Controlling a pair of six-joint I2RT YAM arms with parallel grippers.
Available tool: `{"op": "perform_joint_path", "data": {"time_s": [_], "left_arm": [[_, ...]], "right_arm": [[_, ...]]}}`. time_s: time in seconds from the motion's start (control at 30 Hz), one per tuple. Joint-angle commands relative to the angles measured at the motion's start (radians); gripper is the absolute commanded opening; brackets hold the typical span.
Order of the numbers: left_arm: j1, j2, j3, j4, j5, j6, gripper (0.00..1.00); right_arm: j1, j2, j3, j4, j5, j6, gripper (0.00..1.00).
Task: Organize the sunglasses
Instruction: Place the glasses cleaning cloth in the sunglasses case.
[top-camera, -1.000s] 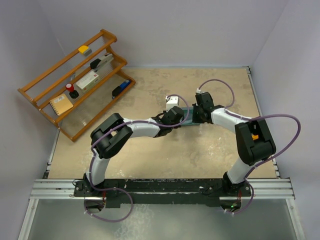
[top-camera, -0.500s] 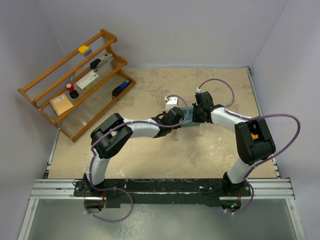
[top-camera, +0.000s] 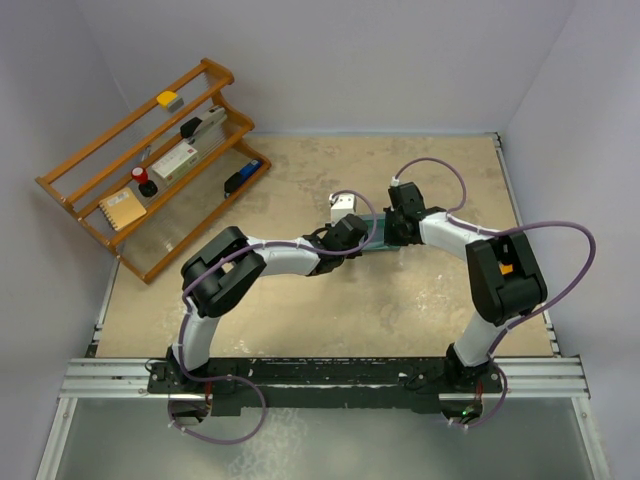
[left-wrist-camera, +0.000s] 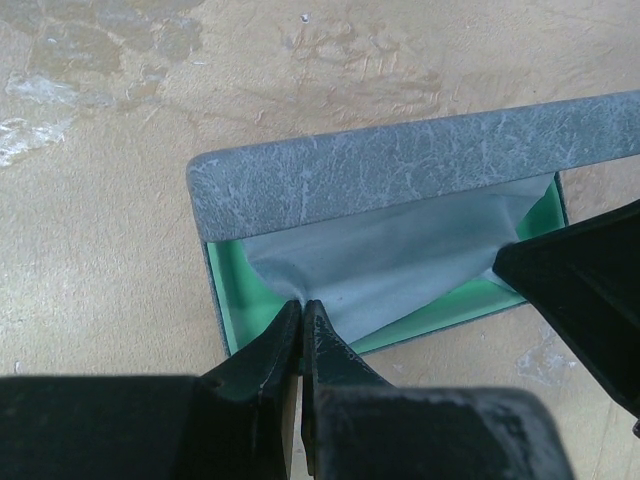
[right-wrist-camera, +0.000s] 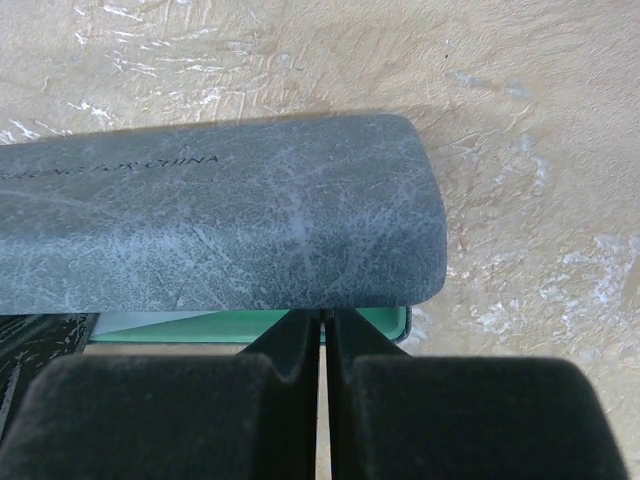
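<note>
The left claw (left-wrist-camera: 302, 312) is pinching shut on one corner of a thin, pale grey cloth (left-wrist-camera: 390, 262), which is lying slack and creased just ahead of its fingertips. The cloth is resting inside the open sunglasses case (top-camera: 374, 247), a long box with rounded corners. The case's smooth green lining (left-wrist-camera: 232, 300) is showing on both sides of the claw tips. Beyond the cloth, the lid (left-wrist-camera: 400, 170) is standing up as a broad grey band, leathery and crazed with fine white scratches.

The right claw (right-wrist-camera: 322, 335) is sitting at the other end of the case with its padded black fingers drawn almost together. Only a slim slit is showing between them, right at the green rim under the lid's rounded end. Whether anything is caught in that slit cannot be told.

Both claws are crowding the case from opposite ends. Around them the sandy, scuffed desk (top-camera: 300, 180) is lying open. A slatted wooden rack (top-camera: 150, 170) is standing well away to the left claw's far left.
</note>
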Motion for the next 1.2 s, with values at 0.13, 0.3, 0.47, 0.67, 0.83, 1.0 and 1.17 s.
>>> {"op": "perform_joint_path", "data": {"time_s": [0.13, 0.3, 0.47, 0.67, 0.83, 1.0, 1.17], "left_arm": [[-0.012, -0.021, -0.002, 0.002, -0.029, -0.016, 0.00], [-0.012, -0.011, 0.003, -0.012, -0.034, -0.018, 0.00], [-0.012, 0.000, 0.006, -0.021, -0.038, -0.020, 0.00], [-0.011, 0.005, 0.011, -0.029, -0.039, -0.020, 0.00], [-0.010, 0.004, 0.012, -0.027, -0.038, -0.018, 0.00], [-0.012, 0.004, 0.014, -0.027, -0.033, -0.017, 0.00], [-0.012, 0.005, 0.013, -0.026, -0.032, -0.016, 0.00]], "right_arm": [[-0.006, -0.008, 0.043, -0.031, 0.041, -0.018, 0.00], [-0.006, 0.000, 0.041, -0.026, 0.029, -0.016, 0.00], [-0.006, 0.010, 0.042, -0.026, 0.020, -0.017, 0.00], [-0.006, 0.006, 0.041, -0.031, 0.021, -0.019, 0.00], [-0.006, -0.004, 0.034, -0.029, 0.022, -0.017, 0.14], [-0.006, -0.018, 0.032, -0.032, 0.040, -0.015, 0.17], [-0.006, -0.052, 0.018, -0.017, 0.057, -0.013, 0.23]]}}
